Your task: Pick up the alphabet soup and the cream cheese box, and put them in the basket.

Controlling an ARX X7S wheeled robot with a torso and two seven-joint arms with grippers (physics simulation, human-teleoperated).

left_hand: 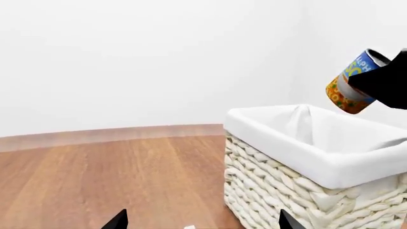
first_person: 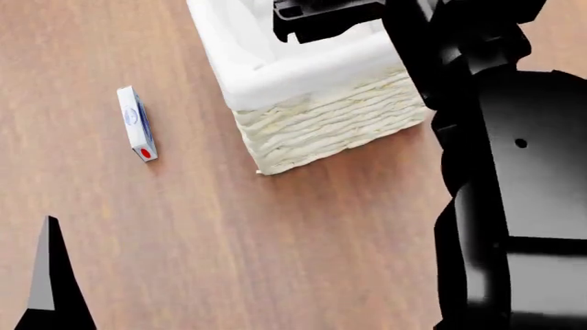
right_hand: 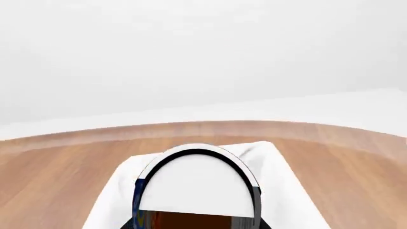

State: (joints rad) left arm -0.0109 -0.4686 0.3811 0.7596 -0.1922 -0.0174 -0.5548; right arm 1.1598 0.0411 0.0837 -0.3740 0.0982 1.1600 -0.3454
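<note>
So the robot's roughly halfway, judging by how things sit. The small cylindrical alphabet soup can with the blue label and yellow-orange bottom (left_hand: 353, 81) is up in the air at the upper right of the left wrist view, tilted, clamped in the black right gripper (left_hand: 388, 78) just above the open basket. It isn't in yet, so the release is the step in hand. In the right wrist view the can's pale top fills the bottom centre of the frame, with white liner showing behind it.

Nearest in the head view, a black tip of the left gripper (first_person: 46, 282) pokes in at the lower left. In the left wrist view two black fingertips (left_hand: 116, 220) sit well apart along the bottom edge with nothing between them, so it looks wide and empty.

A bit farther, left of centre in the head view, the small thin white cream cheese box with the blue oval logo and red mark (first_person: 136, 124) lies on the wooden tabletop (first_person: 229, 247), untouched, near the basket but apart from it. That one's the whole second half of the job.

Farthest, at the top centre, the big rectangular cream wicker basket with the white cloth liner over its rim (first_person: 321, 124). What shows of the inside is bare liner; the rest is hidden behind the right arm.
</note>
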